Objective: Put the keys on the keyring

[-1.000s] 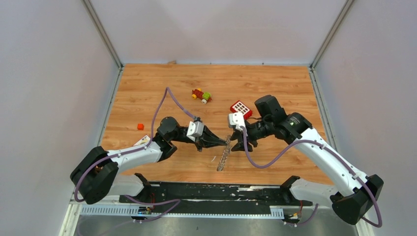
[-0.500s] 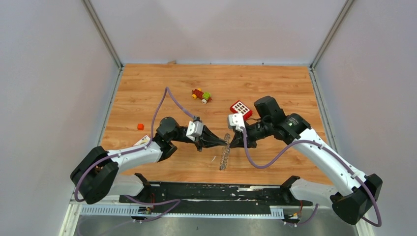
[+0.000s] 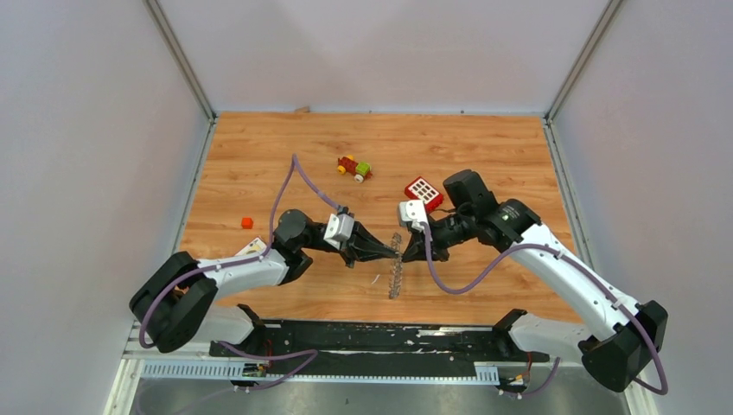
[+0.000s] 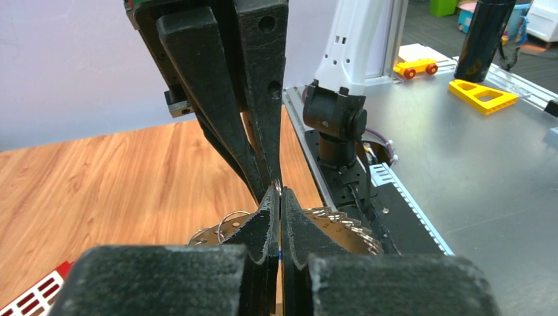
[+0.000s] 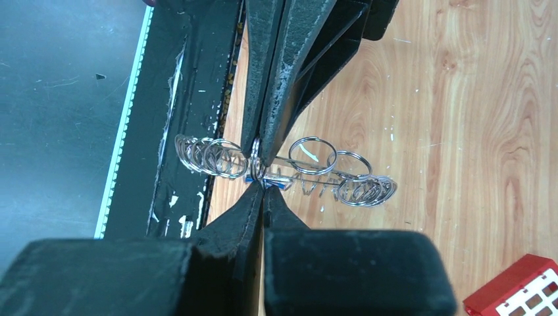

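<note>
The keyring [image 3: 396,270], a metal ring fringed with silver wire loops, hangs edge-on between my two grippers just above the wood. My left gripper [image 3: 394,251] is shut on its upper rim; the ring shows behind its fingers in the left wrist view [image 4: 345,224]. My right gripper [image 3: 404,251] meets it tip to tip. In the right wrist view my right gripper [image 5: 263,186] is shut where the small blue-headed piece [image 5: 276,185] lies against the wire loops of the ring [image 5: 314,158]. A small white scrap [image 3: 375,278] lies on the wood just left of the ring.
A red block with white squares [image 3: 423,190] lies behind the right wrist. A red-yellow-green toy [image 3: 354,167] sits farther back. A small orange cube [image 3: 247,222] lies at the left. The black base rail [image 3: 380,337] runs along the near edge.
Both grippers have shifted slightly left and the right one has now closed too. The hanging ring has swung to a more upright line.
</note>
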`<state>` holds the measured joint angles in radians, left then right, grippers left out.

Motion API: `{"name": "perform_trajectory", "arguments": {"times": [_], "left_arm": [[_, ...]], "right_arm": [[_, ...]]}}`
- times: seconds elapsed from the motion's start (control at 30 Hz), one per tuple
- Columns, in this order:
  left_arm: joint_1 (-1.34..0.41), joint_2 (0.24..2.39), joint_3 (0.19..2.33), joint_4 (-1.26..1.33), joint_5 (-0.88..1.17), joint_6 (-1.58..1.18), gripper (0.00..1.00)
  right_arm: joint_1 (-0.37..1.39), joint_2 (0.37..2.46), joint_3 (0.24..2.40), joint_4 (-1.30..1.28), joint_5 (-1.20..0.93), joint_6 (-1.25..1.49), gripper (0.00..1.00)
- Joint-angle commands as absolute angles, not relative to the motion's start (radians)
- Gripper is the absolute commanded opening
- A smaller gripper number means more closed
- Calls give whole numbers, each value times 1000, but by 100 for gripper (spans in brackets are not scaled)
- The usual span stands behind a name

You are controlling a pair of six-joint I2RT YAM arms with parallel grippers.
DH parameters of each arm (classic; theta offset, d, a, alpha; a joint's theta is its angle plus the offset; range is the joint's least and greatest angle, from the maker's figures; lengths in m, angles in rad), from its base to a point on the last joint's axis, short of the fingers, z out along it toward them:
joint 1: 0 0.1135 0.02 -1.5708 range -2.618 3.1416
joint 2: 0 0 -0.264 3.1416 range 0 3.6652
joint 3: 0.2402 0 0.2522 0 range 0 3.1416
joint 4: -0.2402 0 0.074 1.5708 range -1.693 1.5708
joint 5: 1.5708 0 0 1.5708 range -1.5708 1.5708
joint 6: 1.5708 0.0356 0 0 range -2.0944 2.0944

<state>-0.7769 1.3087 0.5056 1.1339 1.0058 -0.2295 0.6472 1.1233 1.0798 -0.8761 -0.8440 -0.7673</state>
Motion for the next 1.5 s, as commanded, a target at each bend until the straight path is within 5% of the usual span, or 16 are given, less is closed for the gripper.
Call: {"name": "perform_trajectory", "arguments": {"times": [0.0,0.1,0.3,0.4,1.47], "left_arm": [[-779,1317,508,1291,1037,-286,0],[-779,1314,507,1294,1037,-287,0],[-780,1314,505,1285,1030,-284,0],[-779,1317,503,1287,1025,-287,0],[-779,1331,508,1291,990,-317,0]], "right_arm": [[647,1156,1110,-845,-884,-754,2],[648,1164,1115,-846,-890,-752,6],[647,1119,1109,-845,-862,-762,33],[646,1080,1118,-848,-857,-771,39],[648,1068,1100,-775,-918,-747,30]]}}
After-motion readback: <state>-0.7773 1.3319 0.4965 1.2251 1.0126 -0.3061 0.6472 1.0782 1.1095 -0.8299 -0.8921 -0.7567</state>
